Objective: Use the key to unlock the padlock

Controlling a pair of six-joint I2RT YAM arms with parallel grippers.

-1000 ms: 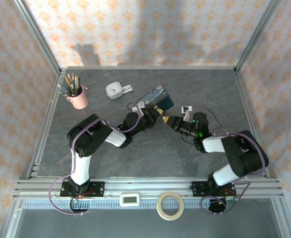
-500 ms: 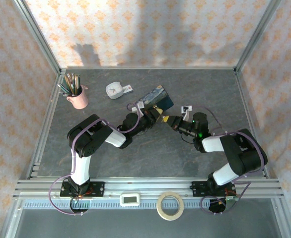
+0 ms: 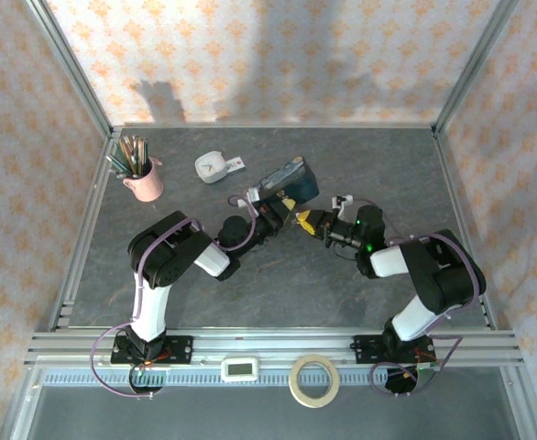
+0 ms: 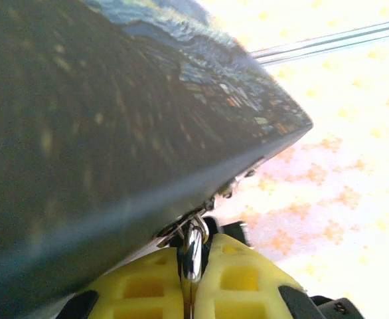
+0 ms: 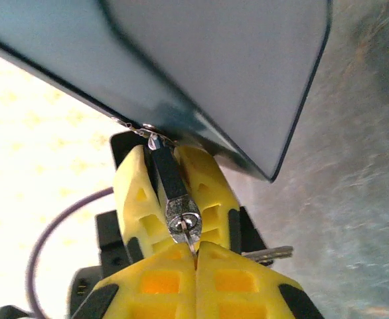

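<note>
Grey tabletop (image 3: 278, 293) lies beneath. Nearest, the right gripper (image 5: 195, 256) pinches the key (image 5: 190, 231), seated in the padlock (image 5: 171, 186); twisting off-axis could bend it or let it slip. Beyond, the left gripper (image 4: 189, 256) clamps shut on the padlock, hooked to the clasp of the blue tin (image 5: 234, 80). Both arms reach inward, elbows bent, wrists meeting nose to nose.

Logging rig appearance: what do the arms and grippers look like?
The left arm and right arm have black joints and white links, each with a lilac cable. The left gripper and right gripper carry yellow fingers with square pockets, black behind. A green light glows near the right wrist.
</note>
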